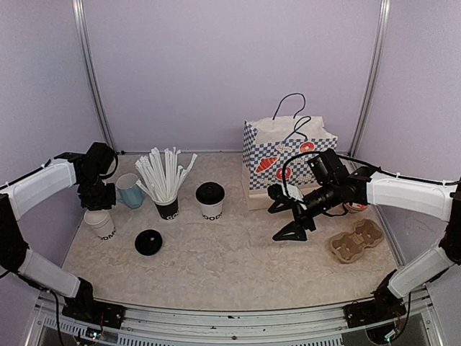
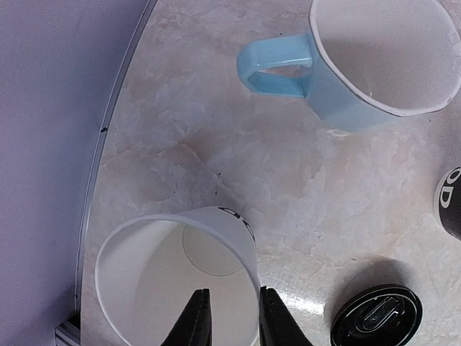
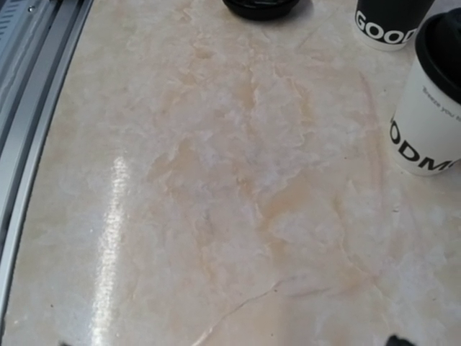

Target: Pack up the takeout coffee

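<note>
One takeout coffee cup (image 1: 101,225), white and without a lid, stands at the left. My left gripper (image 1: 97,205) hangs right over it. In the left wrist view the cup (image 2: 169,285) is empty, and the left gripper (image 2: 234,324) straddles its right wall, one finger inside and one outside; the inner finger stands off the wall. A loose black lid (image 1: 148,242) (image 2: 376,317) lies beside it. The second cup (image 1: 210,201) (image 3: 431,108) stands lidded at mid-table. My right gripper (image 1: 284,215) hovers wide open, holding nothing.
A light-blue mug (image 1: 130,191) (image 2: 360,68) and a black cup of white straws (image 1: 166,205) stand behind the open cup. A checked paper bag (image 1: 288,153) stands at the back right, and a brown cardboard cup carrier (image 1: 355,240) lies at the right.
</note>
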### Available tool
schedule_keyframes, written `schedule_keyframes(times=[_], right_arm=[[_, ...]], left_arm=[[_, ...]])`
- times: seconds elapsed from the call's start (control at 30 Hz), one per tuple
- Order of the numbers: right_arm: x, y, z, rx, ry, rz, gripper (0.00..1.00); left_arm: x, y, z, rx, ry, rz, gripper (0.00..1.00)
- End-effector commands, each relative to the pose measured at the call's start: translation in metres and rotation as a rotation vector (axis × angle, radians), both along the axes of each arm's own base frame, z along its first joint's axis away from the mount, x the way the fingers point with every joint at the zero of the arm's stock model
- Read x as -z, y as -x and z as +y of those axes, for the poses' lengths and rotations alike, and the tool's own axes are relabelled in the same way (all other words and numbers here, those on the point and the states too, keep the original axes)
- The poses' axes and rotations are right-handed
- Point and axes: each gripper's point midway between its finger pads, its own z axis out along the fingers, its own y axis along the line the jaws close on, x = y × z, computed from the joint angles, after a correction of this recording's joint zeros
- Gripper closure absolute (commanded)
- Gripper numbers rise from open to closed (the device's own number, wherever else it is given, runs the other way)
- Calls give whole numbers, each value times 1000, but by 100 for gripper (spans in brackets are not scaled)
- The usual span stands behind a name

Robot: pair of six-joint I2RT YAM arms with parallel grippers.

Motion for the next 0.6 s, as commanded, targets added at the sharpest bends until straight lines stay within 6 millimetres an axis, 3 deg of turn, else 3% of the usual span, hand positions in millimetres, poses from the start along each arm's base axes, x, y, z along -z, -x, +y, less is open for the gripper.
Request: schedule_keyframes(times=[0.0, 0.27, 0.4, 0.5, 0.57], right_arm=[[8, -2, -2, 7, 12, 4, 8], [11, -3, -1, 7, 19, 13, 8], [11, -3, -1, 9, 19, 10, 8], [11, -4, -2, 11, 20, 11, 8], [13, -4, -1, 9, 23, 15, 8]], left_arm=[[6, -7, 0, 25, 17, 4, 78], [24, -6, -3, 39, 40, 64, 81], [24, -6, -3, 36, 36, 70, 93], [8, -9, -2, 18, 31, 37, 99], [-20, -12, -2, -5, 6, -23, 100]])
